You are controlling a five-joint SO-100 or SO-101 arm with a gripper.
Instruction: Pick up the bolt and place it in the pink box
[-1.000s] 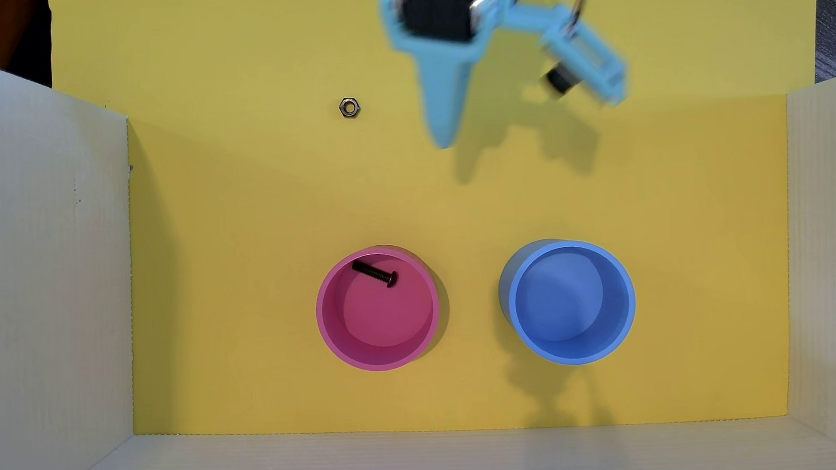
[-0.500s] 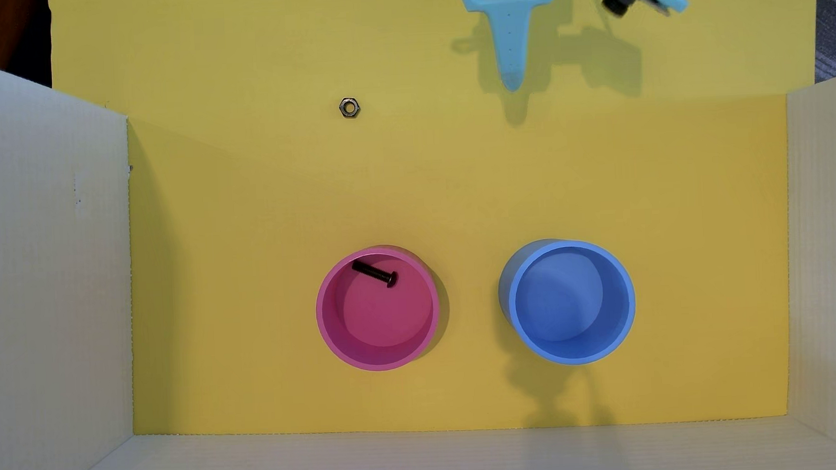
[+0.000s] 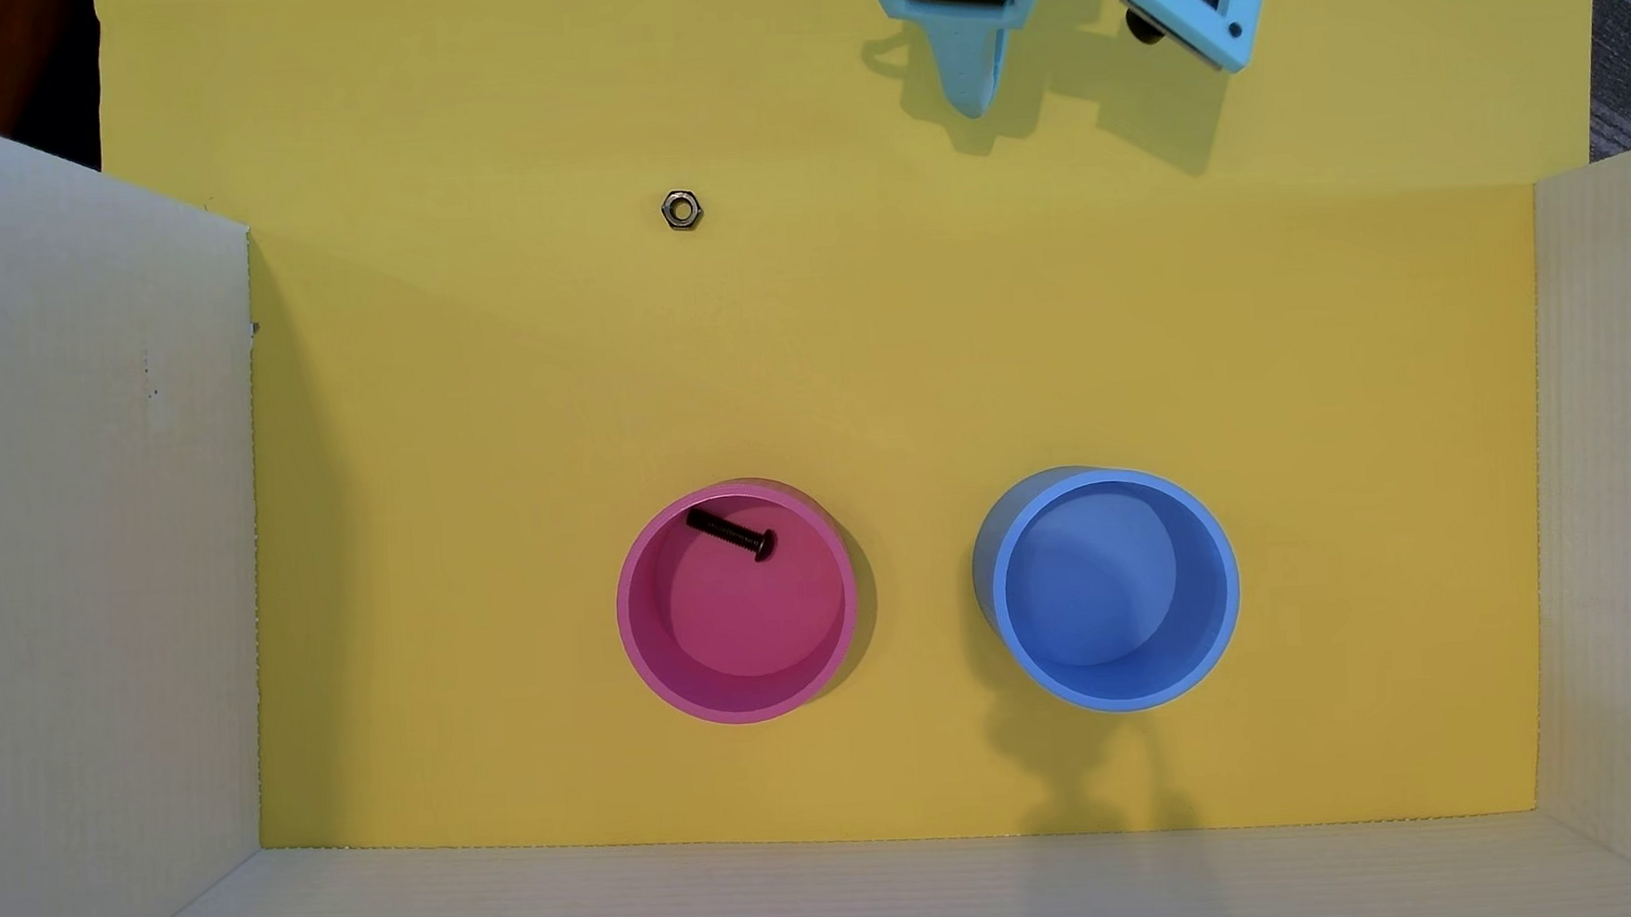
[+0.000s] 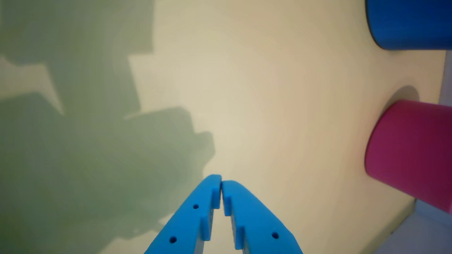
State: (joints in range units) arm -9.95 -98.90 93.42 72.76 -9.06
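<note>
The bolt lies flat on the floor of the pink box, close under the rim on the side towards the arm. In the overhead view its long axis runs diagonally, threaded end up-left, rounded head down-right. Judging by that, the placing is done and nothing is left to carry.

To the right of the pink box in the overhead view stands the blue cup, empty, well apart from it. Up and left of the pink box, a grey hex nut sits alone on the yellow mat, inside white corrugated walls.

The gripper hangs at the top edge of the overhead view, far from the bolt, which lies down and left of it. In the wrist view its fingertips meet with nothing between them, and both cups sit at the right edge, the pink box below the blue one. Any further move looks like simple retreat.
</note>
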